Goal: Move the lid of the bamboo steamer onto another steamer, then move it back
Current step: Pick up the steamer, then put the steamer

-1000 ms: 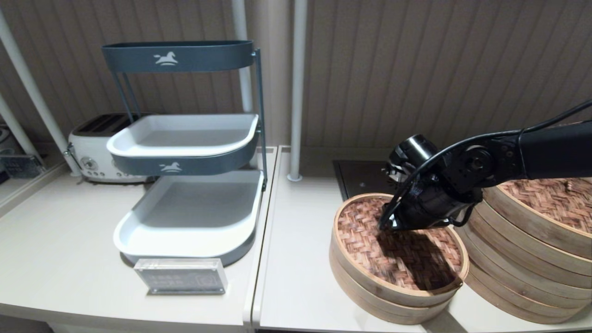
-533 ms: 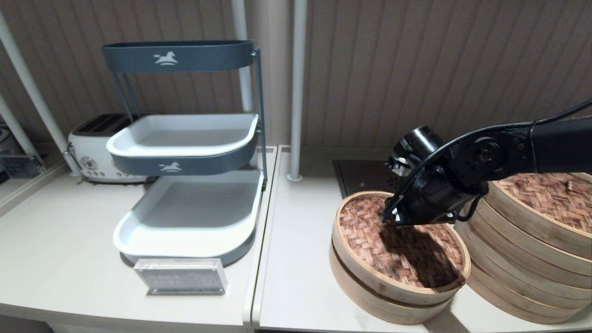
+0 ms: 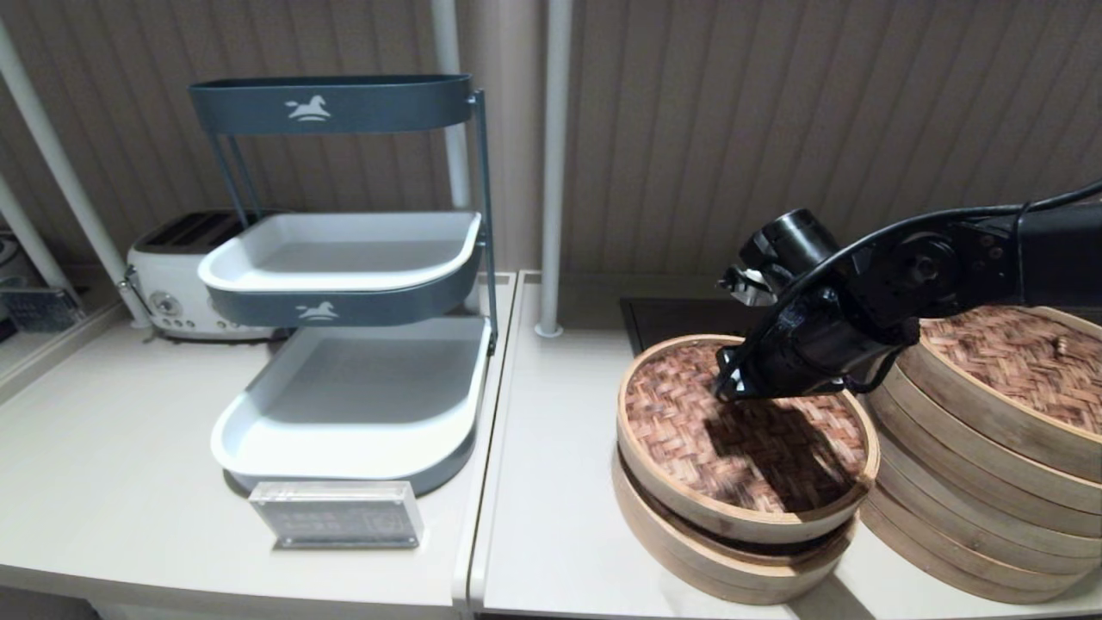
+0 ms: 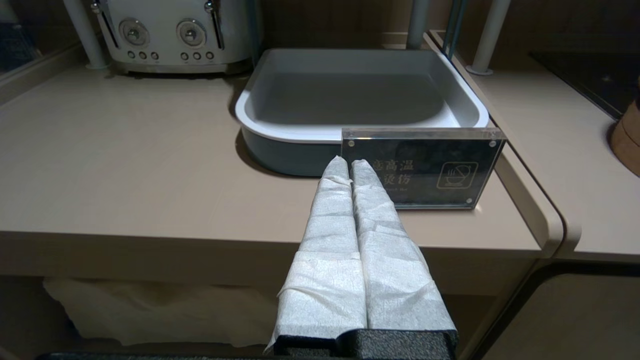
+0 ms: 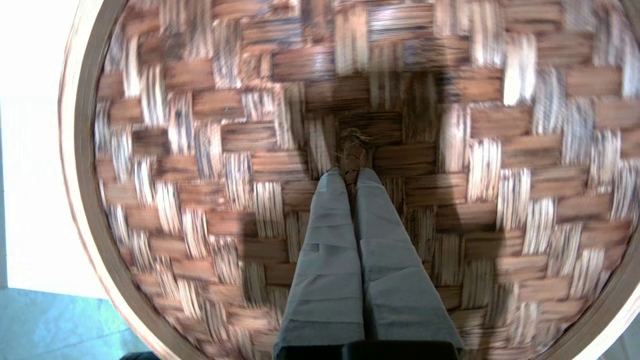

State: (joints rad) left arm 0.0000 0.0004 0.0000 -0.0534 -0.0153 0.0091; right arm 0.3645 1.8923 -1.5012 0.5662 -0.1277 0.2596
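The bamboo steamer lid, woven reddish-brown with a pale rim, hangs lifted and slightly tilted above its low steamer base, a dark gap showing between them. My right gripper is shut on the lid's dark loop handle at its centre; the wrist view shows both fingertips pinching the handle against the lid. The tall stacked steamer stands just to the right, topped by its own woven lid with a pale knob. My left gripper is parked, shut and empty, at the counter's front edge.
A grey three-tier tray rack stands at the left with a toaster behind it and an acrylic sign in front. A black cooktop lies behind the steamers. White poles rise at the back wall.
My right gripper has risen with the lid: it sat flat on the low base a second ago and now hangs above it with a clear gap. The left arm has not moved.
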